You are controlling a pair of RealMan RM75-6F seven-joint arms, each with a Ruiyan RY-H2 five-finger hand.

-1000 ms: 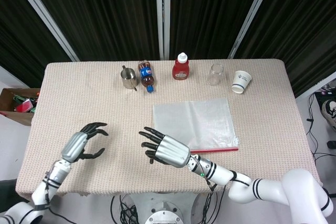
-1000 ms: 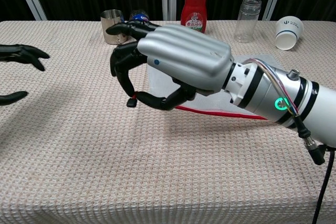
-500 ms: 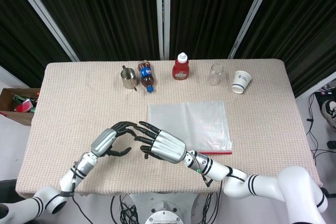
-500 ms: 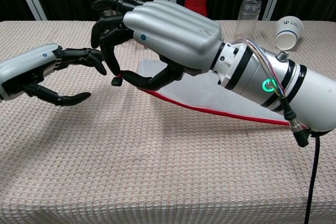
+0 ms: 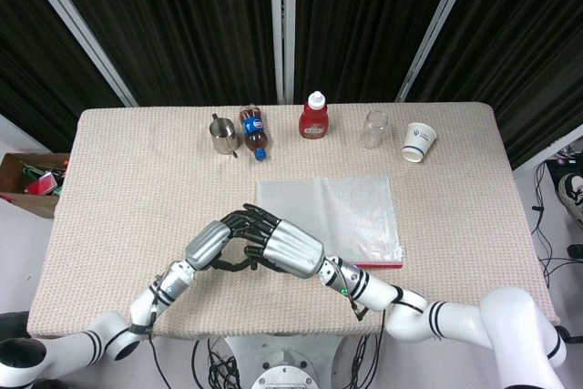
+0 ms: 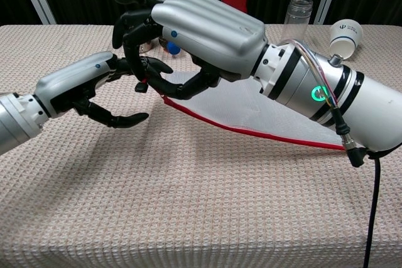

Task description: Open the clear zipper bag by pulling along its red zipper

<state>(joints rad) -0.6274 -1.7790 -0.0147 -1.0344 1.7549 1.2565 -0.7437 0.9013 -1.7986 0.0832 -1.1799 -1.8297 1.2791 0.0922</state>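
The clear zipper bag (image 5: 332, 211) lies on the table's middle with its near left corner lifted, its red zipper (image 5: 376, 264) along the near edge. In the chest view the zipper (image 6: 251, 131) rises to the left, off the cloth. My right hand (image 6: 207, 29) pinches the zipper's left end with its small red pull (image 6: 143, 85) between thumb and finger. My left hand (image 6: 81, 86) is just left of it, with fingers spread, and its fingertips (image 6: 157, 65) reach up beside the pull. The left thumb hangs well below and apart. From above, the right hand (image 5: 284, 245) and left hand (image 5: 211, 243) meet, hiding the pull.
Along the far edge stand a metal cup (image 5: 221, 134), a cola bottle (image 5: 254, 131), a red ketchup bottle (image 5: 314, 117), a clear glass (image 5: 373, 129) and a paper cup (image 5: 418, 141). A cardboard box (image 5: 27, 179) sits on the floor to the left.
My left hand has swung in from the left until its fingers reach the right hand. The right hand has raised the zipper's end, and the bag has slid slightly left.
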